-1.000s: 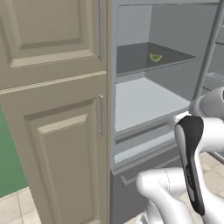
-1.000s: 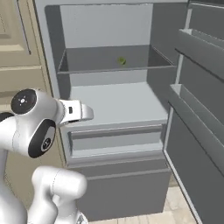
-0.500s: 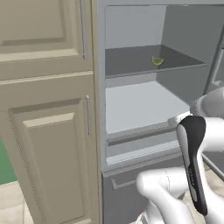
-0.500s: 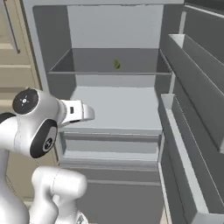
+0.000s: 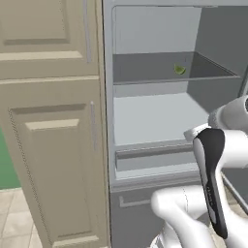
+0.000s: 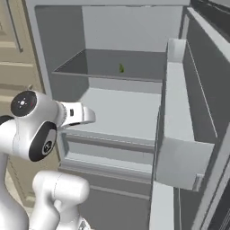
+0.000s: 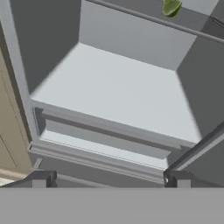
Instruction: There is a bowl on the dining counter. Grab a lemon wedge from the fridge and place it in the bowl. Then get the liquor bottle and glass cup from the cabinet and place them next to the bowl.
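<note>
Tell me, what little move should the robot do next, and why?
Probably lift the open end effector up and forward toward the lemon wedge. The fridge is open, the wedge sits on the upper shelf, and nothing is held yet.

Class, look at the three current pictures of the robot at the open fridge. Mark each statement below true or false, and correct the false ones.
1. The lemon wedge lies on the upper shelf inside the fridge. True.
2. The gripper is closed on the lemon wedge. False: its jaws stand open and empty, below and apart from the wedge.
3. The fridge door stands open at the right in the right base view. True.
4. A red bowl sits on the lower shelf. False: the lower shelf has nothing on it.
5. A beige panelled cupboard stands to the left of the fridge. True.
</note>
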### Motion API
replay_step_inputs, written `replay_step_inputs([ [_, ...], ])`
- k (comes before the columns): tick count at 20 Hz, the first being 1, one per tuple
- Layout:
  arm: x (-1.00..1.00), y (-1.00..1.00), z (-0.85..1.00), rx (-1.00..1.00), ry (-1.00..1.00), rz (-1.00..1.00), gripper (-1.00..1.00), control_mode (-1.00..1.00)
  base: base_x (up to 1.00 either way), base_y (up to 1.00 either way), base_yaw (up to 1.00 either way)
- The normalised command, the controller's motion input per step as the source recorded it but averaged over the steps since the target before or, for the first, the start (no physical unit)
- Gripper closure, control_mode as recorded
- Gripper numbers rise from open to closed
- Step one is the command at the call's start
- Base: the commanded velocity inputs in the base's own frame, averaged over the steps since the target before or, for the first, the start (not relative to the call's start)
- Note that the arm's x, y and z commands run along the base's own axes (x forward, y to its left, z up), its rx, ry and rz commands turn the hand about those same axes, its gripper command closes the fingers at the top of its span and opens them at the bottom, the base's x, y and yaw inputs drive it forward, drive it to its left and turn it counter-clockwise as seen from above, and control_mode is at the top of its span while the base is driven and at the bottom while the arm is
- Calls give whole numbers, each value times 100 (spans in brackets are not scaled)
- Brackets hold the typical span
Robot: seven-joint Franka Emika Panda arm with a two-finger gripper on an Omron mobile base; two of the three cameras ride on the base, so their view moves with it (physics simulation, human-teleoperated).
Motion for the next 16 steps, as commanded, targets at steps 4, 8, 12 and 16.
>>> replay_step_inputs([
  [4,0,0,0,0,0,0,-100,100,7,-56,8],
  [8,0,0,0,0,0,0,-100,100,48,-12,0],
  [12,0,0,0,0,0,0,-100,100,65,2,-3],
  [16,0,0,0,0,0,0,-100,100,70,6,-6],
])
